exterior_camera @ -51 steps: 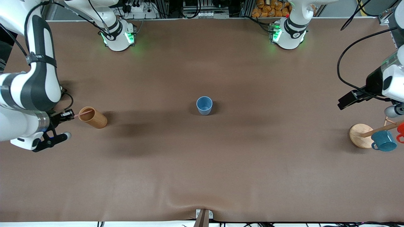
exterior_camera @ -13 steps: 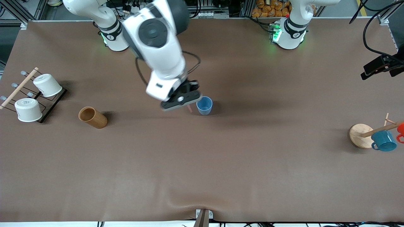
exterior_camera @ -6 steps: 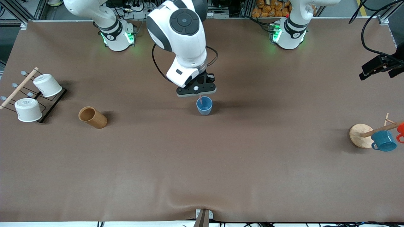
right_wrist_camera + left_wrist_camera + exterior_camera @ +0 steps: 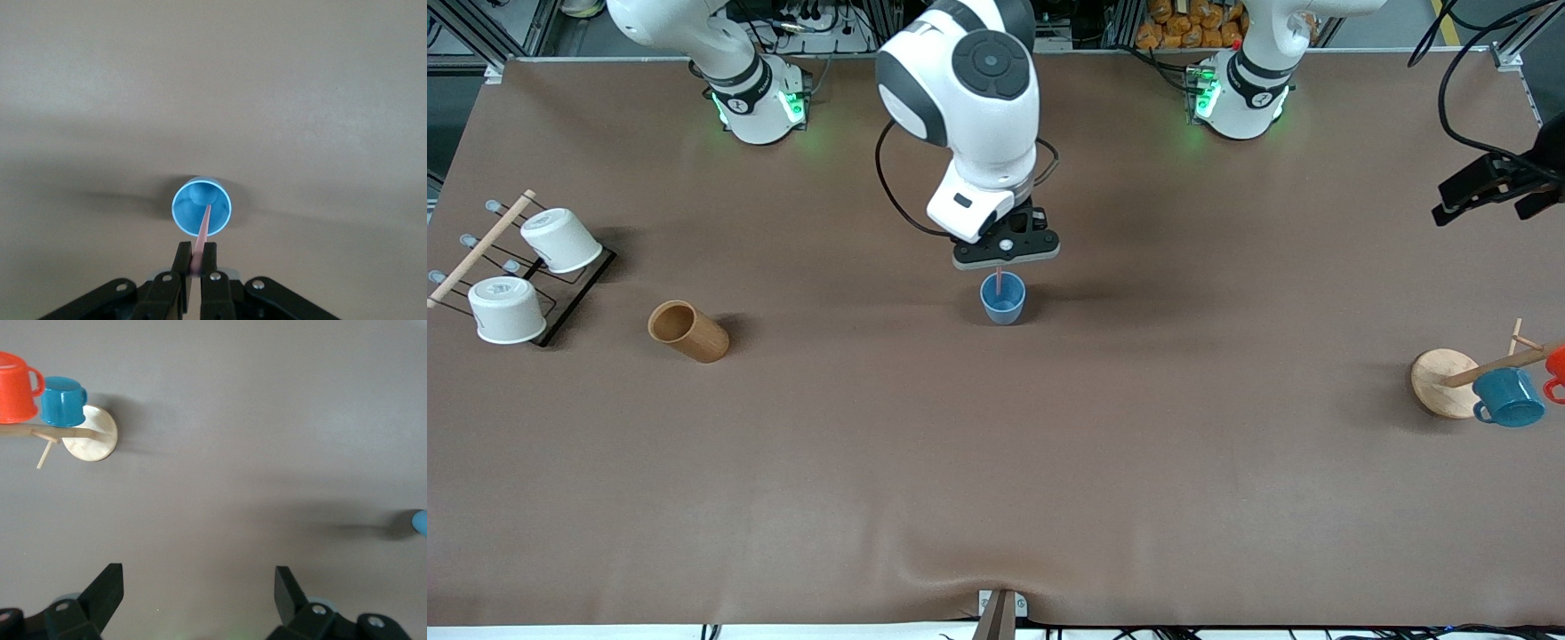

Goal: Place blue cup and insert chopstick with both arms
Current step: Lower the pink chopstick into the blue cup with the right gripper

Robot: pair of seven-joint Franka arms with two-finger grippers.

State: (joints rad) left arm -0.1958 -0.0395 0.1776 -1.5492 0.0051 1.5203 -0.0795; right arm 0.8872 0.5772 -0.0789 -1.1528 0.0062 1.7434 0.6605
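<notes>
The light-blue cup (image 4: 1003, 307) stands upright near the middle of the table, and shows from above in the right wrist view (image 4: 189, 200). My right gripper (image 4: 1001, 263) hangs straight over it, shut on the pale-pink chopstick (image 4: 998, 280). The chopstick (image 4: 204, 230) hangs almost straight down from the gripper (image 4: 197, 252), its lower tip inside the cup's mouth. My left gripper (image 4: 199, 579) is open and holds nothing. It waits high over the left arm's end of the table. An edge of the cup (image 4: 421, 522) shows in the left wrist view.
A brown wooden holder (image 4: 687, 332) stands upright toward the right arm's end, beside a black rack (image 4: 569, 298) with two white cups. At the left arm's end an upright wooden mug tree (image 4: 1440, 384) carries a teal mug (image 4: 1507, 397) and a red mug (image 4: 1556, 366).
My right gripper has carried the chopstick from the brown wooden holder to directly over the cup and turned it upright, so the tip now sits in the cup's mouth. The left gripper has moved a short way.
</notes>
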